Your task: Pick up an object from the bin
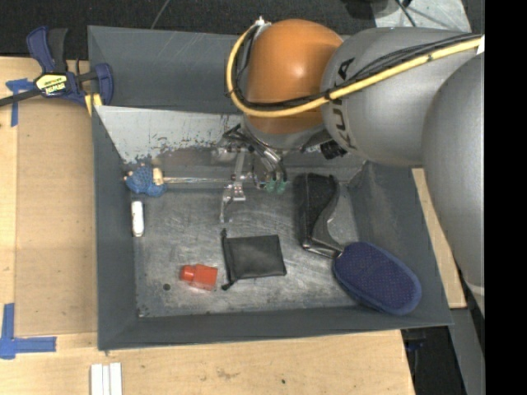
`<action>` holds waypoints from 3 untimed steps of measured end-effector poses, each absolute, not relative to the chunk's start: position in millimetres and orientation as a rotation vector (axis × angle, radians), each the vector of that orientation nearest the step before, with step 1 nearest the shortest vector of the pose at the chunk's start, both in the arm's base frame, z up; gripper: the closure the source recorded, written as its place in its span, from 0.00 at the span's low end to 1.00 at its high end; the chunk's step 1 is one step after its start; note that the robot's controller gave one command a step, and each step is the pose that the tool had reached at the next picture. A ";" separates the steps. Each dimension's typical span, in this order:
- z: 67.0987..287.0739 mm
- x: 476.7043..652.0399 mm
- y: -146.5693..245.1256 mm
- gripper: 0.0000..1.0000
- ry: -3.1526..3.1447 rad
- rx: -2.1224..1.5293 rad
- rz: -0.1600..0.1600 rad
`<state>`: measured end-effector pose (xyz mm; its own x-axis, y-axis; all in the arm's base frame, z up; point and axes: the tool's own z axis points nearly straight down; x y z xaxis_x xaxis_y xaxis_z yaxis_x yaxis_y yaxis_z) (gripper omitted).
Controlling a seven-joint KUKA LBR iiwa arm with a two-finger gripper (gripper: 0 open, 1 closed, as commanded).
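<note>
My gripper (245,174) hangs below the arm's orange cover, over the back middle of the bin. Under it ends the clear handle of a blue-headed brush (145,180), which stretches left along the back wall. A small green piece (277,187) shows just right of the gripper. A flat black square pouch (254,256) lies on the floor in front of the gripper. To the right, a black handled tool (316,211) lies lengthwise on the floor.
A dark blue oval pad (377,277) rests in the front right corner. A small red block (199,276) sits front left and a white capsule-shaped piece (137,218) by the left wall. The big grey arm covers the bin's back right.
</note>
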<state>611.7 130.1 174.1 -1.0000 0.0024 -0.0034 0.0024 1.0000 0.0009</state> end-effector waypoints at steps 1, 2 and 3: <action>129.2 523.4 103.6 0.00 3.147 0.133 -0.003; 73.0 503.3 59.1 0.00 3.129 -0.017 0.009; 77.8 509.8 58.2 1.00 3.106 -0.009 0.008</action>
<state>509.8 58.2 77.8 -0.9994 -0.0060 -0.0354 -0.0062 1.0000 0.0049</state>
